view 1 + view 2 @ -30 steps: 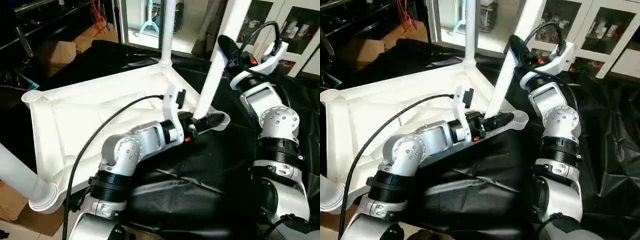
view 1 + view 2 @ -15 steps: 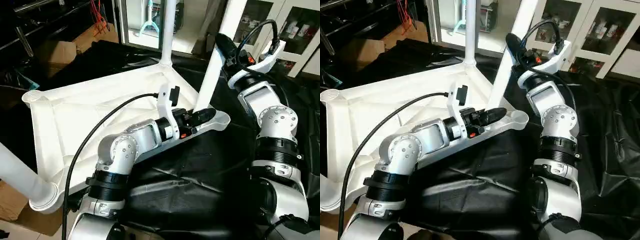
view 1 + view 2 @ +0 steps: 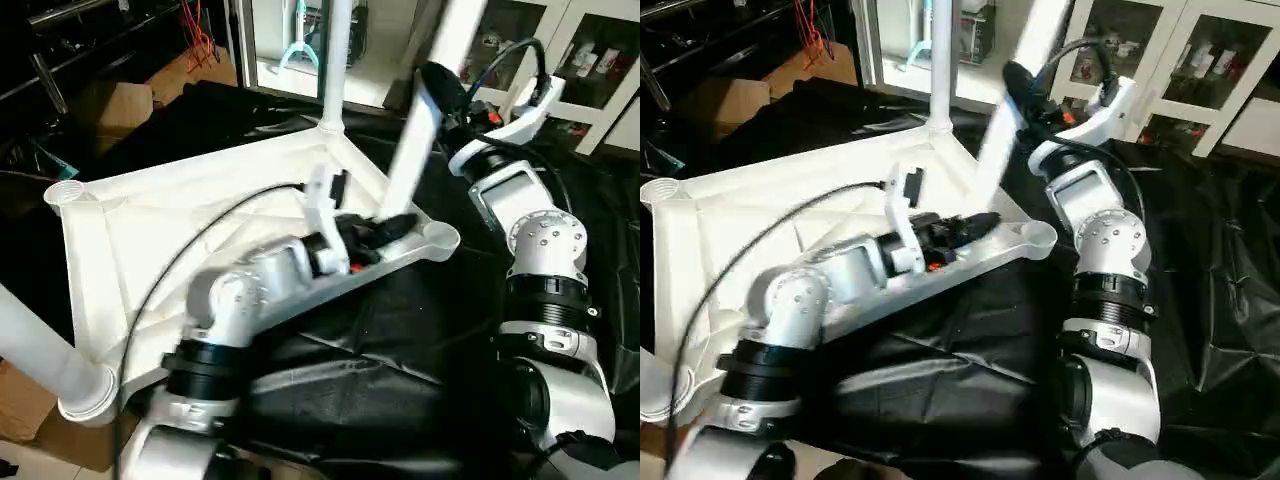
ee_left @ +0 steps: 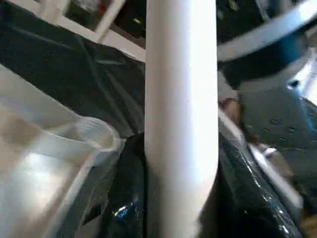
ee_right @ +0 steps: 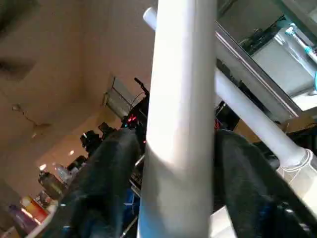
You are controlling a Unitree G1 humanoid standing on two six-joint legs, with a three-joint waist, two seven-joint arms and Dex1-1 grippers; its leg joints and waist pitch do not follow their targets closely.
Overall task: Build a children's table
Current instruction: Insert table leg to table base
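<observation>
Upturned tabletop (image 3: 130,215) on black sheeting (image 3: 400,340). Right gripper (image 3: 432,85) and left gripper (image 3: 385,228) both clamp the tilted leg (image 3: 415,140), centre frame, beside an empty corner socket (image 3: 437,238); another leg (image 3: 335,60) stands behind.

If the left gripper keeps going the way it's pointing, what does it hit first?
The white leg sits right at the left gripper fingertips, so that first; past it, probably the empty corner socket, though depth is unclear.
</observation>
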